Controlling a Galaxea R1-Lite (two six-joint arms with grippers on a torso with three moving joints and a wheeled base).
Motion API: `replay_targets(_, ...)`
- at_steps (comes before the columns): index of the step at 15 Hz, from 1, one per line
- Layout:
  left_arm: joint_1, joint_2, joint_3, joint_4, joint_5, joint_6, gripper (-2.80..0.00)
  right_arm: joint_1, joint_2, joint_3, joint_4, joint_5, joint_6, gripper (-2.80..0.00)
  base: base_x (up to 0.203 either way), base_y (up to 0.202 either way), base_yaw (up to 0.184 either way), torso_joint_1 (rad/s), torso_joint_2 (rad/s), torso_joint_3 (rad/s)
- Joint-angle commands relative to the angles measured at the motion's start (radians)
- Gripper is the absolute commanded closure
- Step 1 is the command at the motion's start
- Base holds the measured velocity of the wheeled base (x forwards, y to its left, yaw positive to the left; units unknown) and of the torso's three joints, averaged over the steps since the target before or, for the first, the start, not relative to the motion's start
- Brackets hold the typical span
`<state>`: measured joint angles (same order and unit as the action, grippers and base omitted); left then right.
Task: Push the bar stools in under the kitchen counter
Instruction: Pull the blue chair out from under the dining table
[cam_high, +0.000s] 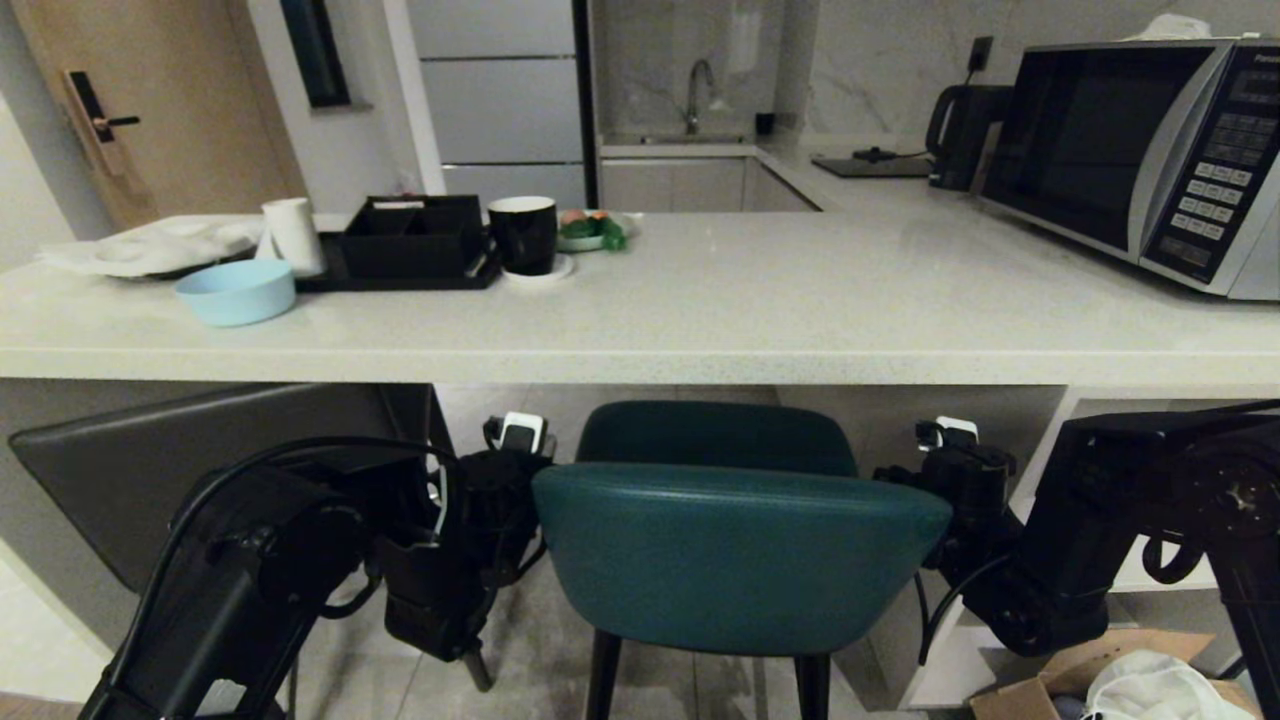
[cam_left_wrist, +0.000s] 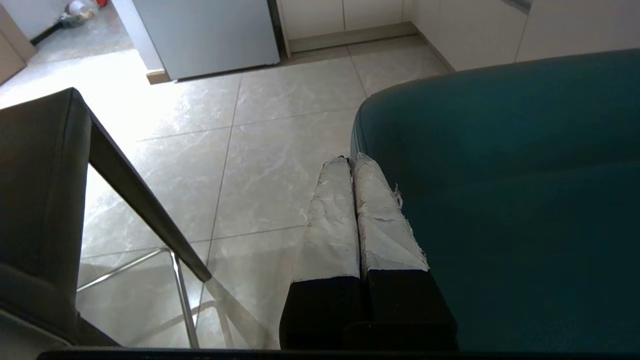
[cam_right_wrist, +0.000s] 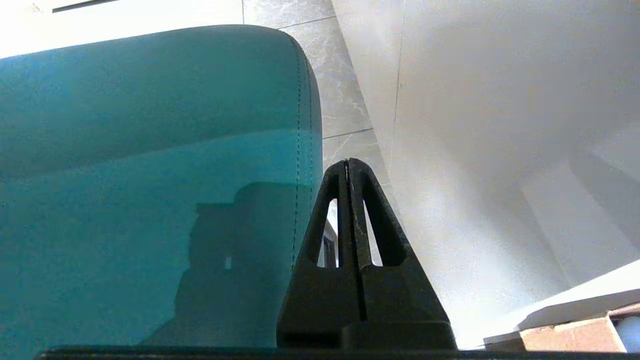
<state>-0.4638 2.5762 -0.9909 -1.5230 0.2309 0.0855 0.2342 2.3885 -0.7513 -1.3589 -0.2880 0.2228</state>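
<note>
A teal bar stool (cam_high: 735, 555) with a curved back stands in front of me, its seat partly under the kitchen counter (cam_high: 700, 330). To its left, a dark grey bar stool (cam_high: 200, 460) with a flat back sits under the counter. My left gripper (cam_left_wrist: 349, 161) is shut with nothing between its fingers, lying against the left edge of the teal back (cam_left_wrist: 500, 200). The dark stool (cam_left_wrist: 35, 200) is off to its other side. My right gripper (cam_right_wrist: 347, 162) is shut and empty, right beside the right edge of the teal back (cam_right_wrist: 150, 175).
On the counter stand a microwave (cam_high: 1130, 150), a kettle (cam_high: 960, 125), a black mug (cam_high: 523, 235), a black tray (cam_high: 410, 240) and a blue bowl (cam_high: 237, 292). White shelves (cam_high: 1100, 400) and a cardboard box (cam_high: 1040, 690) are close to my right arm.
</note>
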Motion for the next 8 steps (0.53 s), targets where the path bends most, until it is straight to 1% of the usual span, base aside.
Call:
replay_targets(1,0.004,0.009,0.003,-0.007,0.011,0.002,0.00,0.011,-0.003,0.006,-0.007,-0.002,0.003,0.00,0.000,0.000,0.000,0.000,0.00,0.000)
replay_targets(4,-0.006,0.001,0.005,-0.007,0.014,0.005,0.00,0.025,-0.020,0.020,-0.006,-0.003,0.003,0.00,0.000,0.000,0.000,0.000,0.00,0.000)
replay_targets(7,-0.024,-0.024,0.043,-0.007,0.017,0.003,0.00,0.029,-0.014,0.018,-0.006,-0.002,0.003,0.00,0.000,0.000,0.000,0.000,0.00,0.000)
replay_targets(8,-0.026,-0.025,0.044,-0.007,0.018,0.002,0.00,0.032,-0.014,0.020,-0.006,-0.003,0.003,0.00,0.002,0.068,-0.006,-0.002,0.00,-0.002)
